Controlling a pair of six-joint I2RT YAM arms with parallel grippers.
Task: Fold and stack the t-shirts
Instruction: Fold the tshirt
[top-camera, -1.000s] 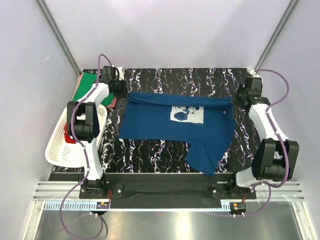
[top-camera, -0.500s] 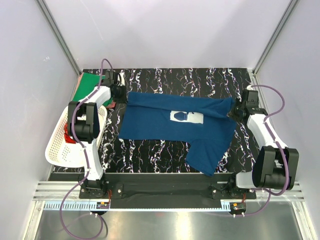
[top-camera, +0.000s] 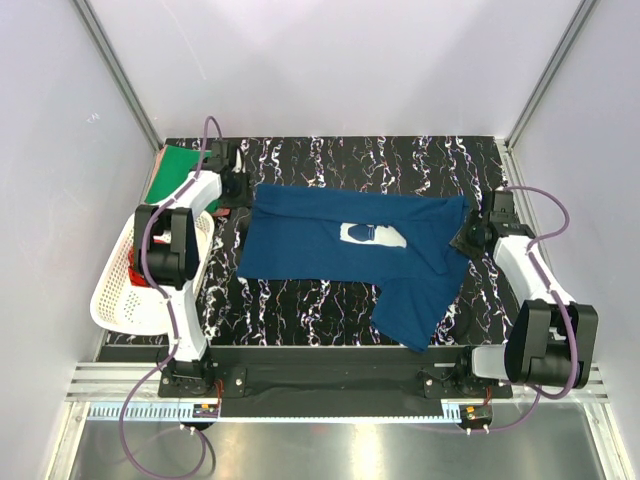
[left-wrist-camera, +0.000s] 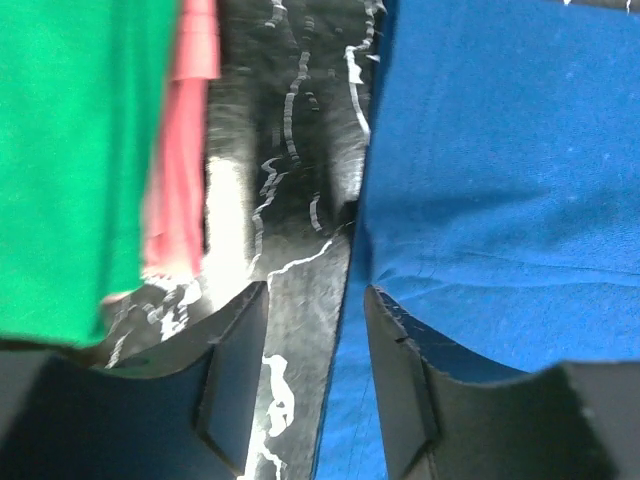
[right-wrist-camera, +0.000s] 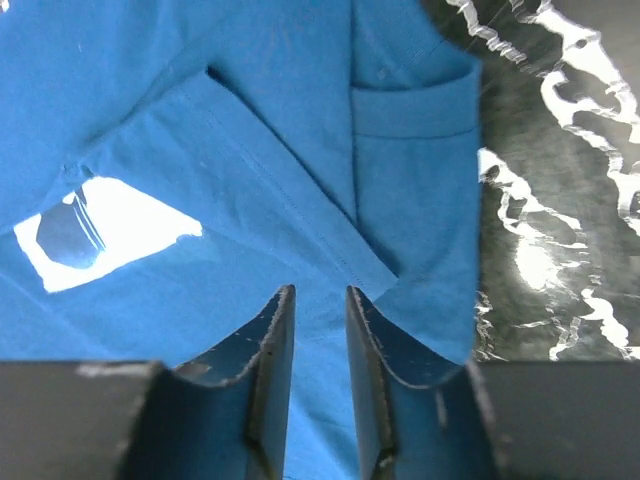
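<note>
A navy blue t-shirt (top-camera: 310, 250) lies spread on the black marbled table (top-camera: 350, 160). Its far edge is folded forward over part of the white print (top-camera: 372, 234), and one part hangs toward the near edge. My left gripper (top-camera: 237, 187) stands open at the shirt's far left corner. The left wrist view shows the cloth's edge (left-wrist-camera: 480, 180) running between the jaws of the left gripper (left-wrist-camera: 315, 300). My right gripper (top-camera: 465, 238) is open low over the shirt's right side. In the right wrist view the right gripper (right-wrist-camera: 320, 300) has a folded-over layer of the cloth (right-wrist-camera: 250, 120) beneath its gap.
A folded green t-shirt (top-camera: 172, 170) lies on a reddish-pink one (left-wrist-camera: 185, 150) at the back left corner. A white lattice basket (top-camera: 120, 300) at the left edge holds a red garment (top-camera: 135, 272). Grey walls close in the table.
Both grippers have opened and let go of the shirt's far edge, which now lies folded forward over the print. The right gripper moved nearer and lower.
</note>
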